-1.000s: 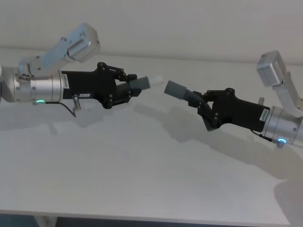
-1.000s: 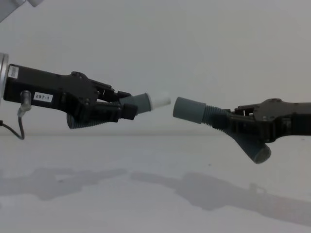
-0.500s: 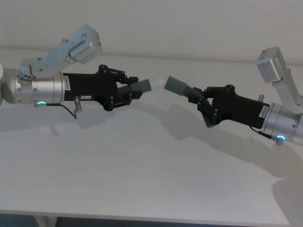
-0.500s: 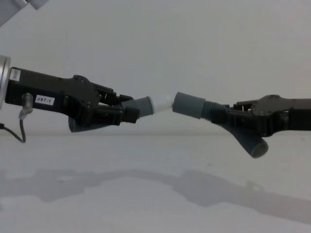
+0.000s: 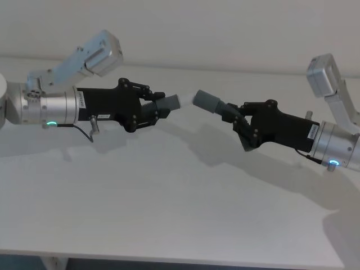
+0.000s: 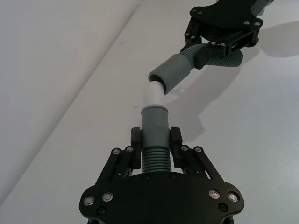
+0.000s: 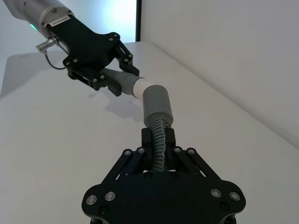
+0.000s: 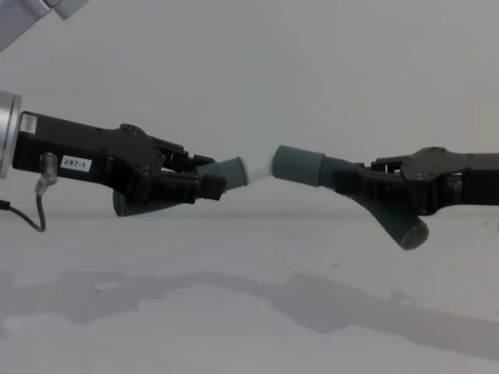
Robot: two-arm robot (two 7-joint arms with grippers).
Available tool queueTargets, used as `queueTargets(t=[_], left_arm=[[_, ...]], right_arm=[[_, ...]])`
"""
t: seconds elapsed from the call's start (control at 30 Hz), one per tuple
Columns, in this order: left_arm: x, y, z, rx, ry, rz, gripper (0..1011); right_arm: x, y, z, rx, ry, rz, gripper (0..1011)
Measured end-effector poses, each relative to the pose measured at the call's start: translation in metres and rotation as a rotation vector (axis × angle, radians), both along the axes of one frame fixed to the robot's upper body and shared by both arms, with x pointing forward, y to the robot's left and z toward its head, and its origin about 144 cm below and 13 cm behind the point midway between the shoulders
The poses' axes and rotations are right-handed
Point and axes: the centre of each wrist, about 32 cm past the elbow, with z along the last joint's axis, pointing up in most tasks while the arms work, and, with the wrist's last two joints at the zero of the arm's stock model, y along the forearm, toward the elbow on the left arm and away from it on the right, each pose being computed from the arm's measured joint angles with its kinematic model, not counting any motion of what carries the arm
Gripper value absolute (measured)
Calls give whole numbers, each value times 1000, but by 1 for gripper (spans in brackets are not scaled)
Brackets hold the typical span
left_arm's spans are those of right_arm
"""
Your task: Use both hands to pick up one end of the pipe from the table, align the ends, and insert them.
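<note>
Both pipe pieces hang above the white table. My left gripper is shut on the ribbed part of one piece, whose narrow grey cuff and whitish tip point right. Shut on the other ribbed piece, my right gripper aims its wide grey cuff left. The whitish tip touches the mouth of the wide cuff at a slight angle. How deep it sits I cannot tell. The right piece's free end hangs below the gripper.
A plain wall rises behind the table's far edge. The table's front edge runs along the bottom of the head view. Both silver arms reach in from the sides, well above the surface.
The two grippers have moved toward each other. The gap between the whitish tip and the wide cuff has closed, and the tip now meets the cuff's mouth.
</note>
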Motion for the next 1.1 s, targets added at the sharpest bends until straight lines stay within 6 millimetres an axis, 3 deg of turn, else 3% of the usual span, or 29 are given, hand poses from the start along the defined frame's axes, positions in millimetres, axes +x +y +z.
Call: queueTargets(t=[1.1], left_arm=[[2,3,1,-54,15,-143,356]], right_arm=[[3,-3,-2,-2,-19,50,156]])
